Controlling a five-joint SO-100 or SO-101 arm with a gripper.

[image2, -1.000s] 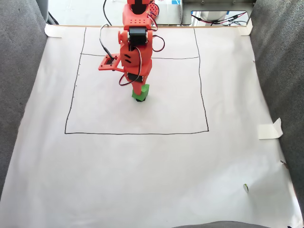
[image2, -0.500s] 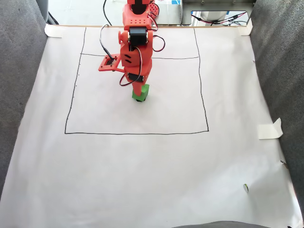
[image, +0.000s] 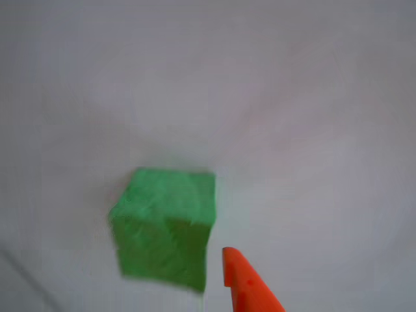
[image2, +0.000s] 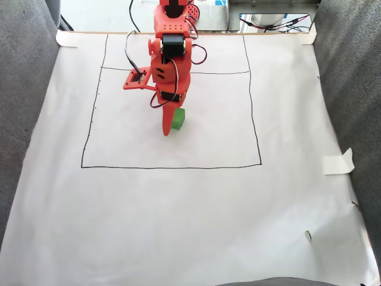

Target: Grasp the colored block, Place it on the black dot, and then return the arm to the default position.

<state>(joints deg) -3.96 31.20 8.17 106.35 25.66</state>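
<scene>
Green block (image2: 177,119) sat on the white paper (image2: 190,226) in the upper middle of the fixed view, freed by the parted orange gripper (image2: 168,126), looking light, stiff, best pinched across flat faces.

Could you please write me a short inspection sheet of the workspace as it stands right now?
Surface: white paper sheet with a hand-drawn black rectangle, corners taped.
Job's things: green cube sits on the paper inside the rectangle; black dot not made out.
Clutter: loose tape piece at the right edge; small speck lower right.
Grippers: orange gripper, jaws look parted, one tip beside the cube, not clamping it.
Cables: red and black wires on the arm; more at the top.
Surroundings: grey fabric on both sides.
</scene>
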